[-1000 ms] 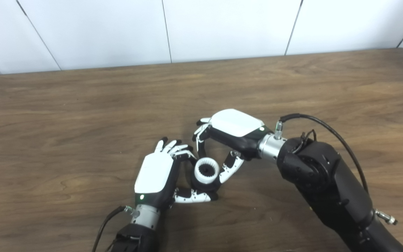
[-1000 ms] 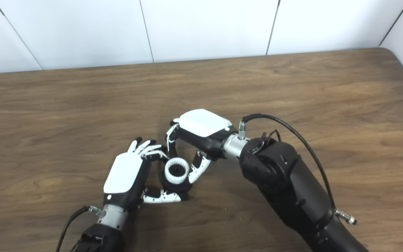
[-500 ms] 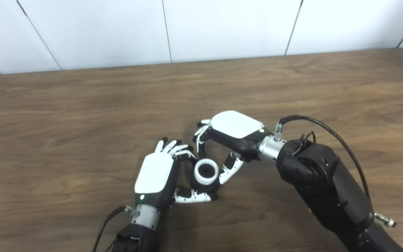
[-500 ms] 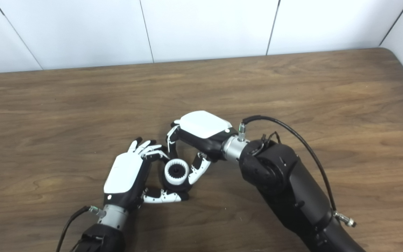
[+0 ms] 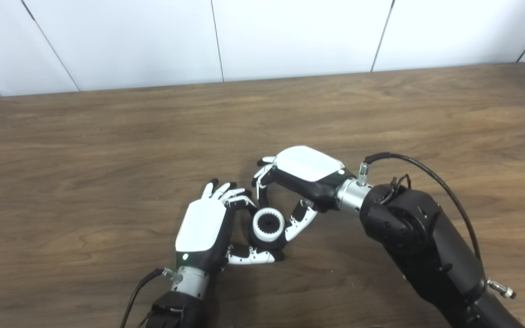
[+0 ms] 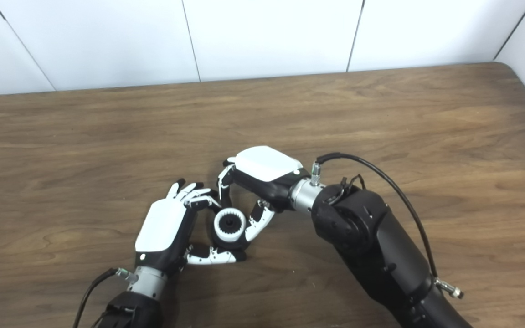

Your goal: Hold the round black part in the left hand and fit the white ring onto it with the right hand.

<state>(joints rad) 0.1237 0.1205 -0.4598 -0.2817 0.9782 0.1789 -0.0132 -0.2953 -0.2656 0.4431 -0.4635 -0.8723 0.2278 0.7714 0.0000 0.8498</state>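
**Hands crowd the part; the rest of the table lies open**

The white ring (image 5: pixel 269 223) on the round black part (image 5: pixel 267 240) is hemmed in: left hand (image 5: pixel 201 226) on its left and near sides, right hand (image 5: pixel 302 169) on its far and right sides. Only from above is it reachable. The wooden table (image 5: pixel 84 150) lies bare toward its far edge and both far corners.

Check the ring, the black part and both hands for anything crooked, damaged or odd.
Nothing stands out. The white ring sits level on the round black part, which the left hand holds; the right hand grips the ring. No damage shows.
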